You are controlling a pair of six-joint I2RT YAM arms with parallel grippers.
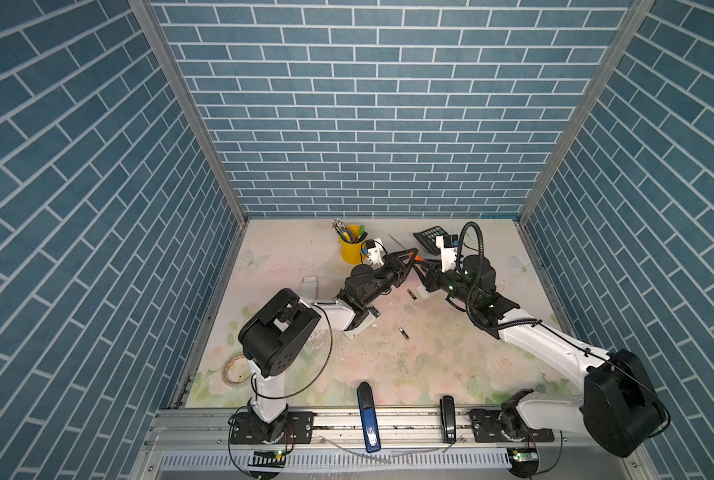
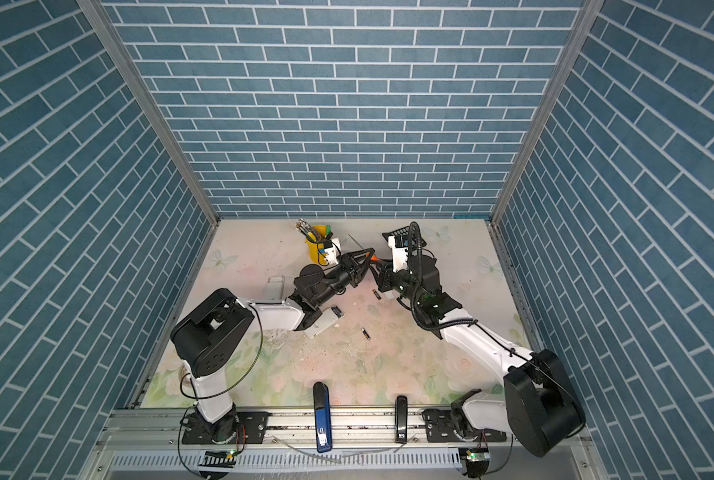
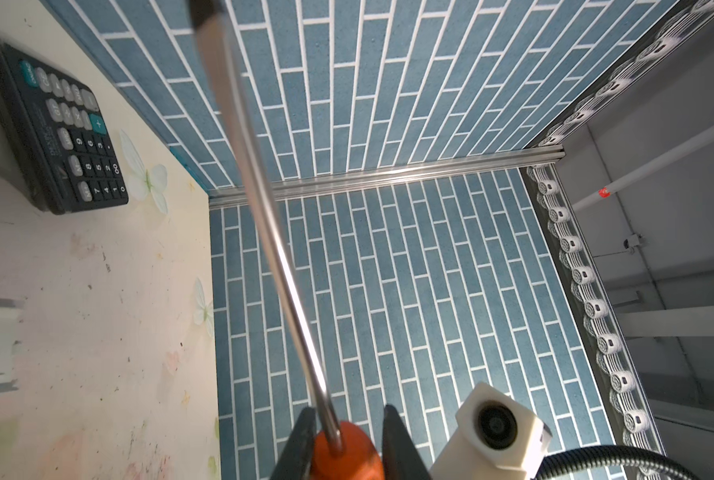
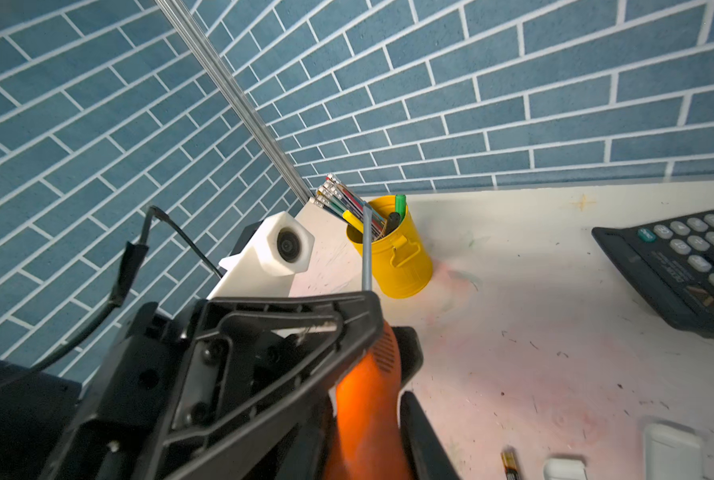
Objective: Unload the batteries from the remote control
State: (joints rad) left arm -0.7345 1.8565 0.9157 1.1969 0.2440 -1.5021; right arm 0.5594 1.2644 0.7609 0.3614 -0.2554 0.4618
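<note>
Both grippers meet over the back middle of the table on one orange-handled screwdriver (image 1: 418, 258). My left gripper (image 3: 349, 440) is shut on the handle's front, and the steel shaft (image 3: 263, 232) points away from it. My right gripper (image 4: 367, 436) is shut on the same handle (image 4: 367, 395), next to the left gripper (image 1: 410, 254). The white remote control (image 2: 322, 326) lies under the left forearm, with a battery (image 2: 337, 311) in its open bay. Two loose batteries (image 1: 411, 294) (image 1: 403, 333) lie on the table below the grippers. One of the batteries (image 4: 510, 463) shows in the right wrist view.
A yellow pen cup (image 1: 351, 249) and a black calculator (image 1: 428, 239) stand at the back. Small white covers (image 1: 422, 294) (image 1: 310, 284) lie on the mat. A blue stapler (image 1: 367, 415), a black stapler (image 1: 447, 419) and a tape roll (image 1: 234, 370) sit near the front.
</note>
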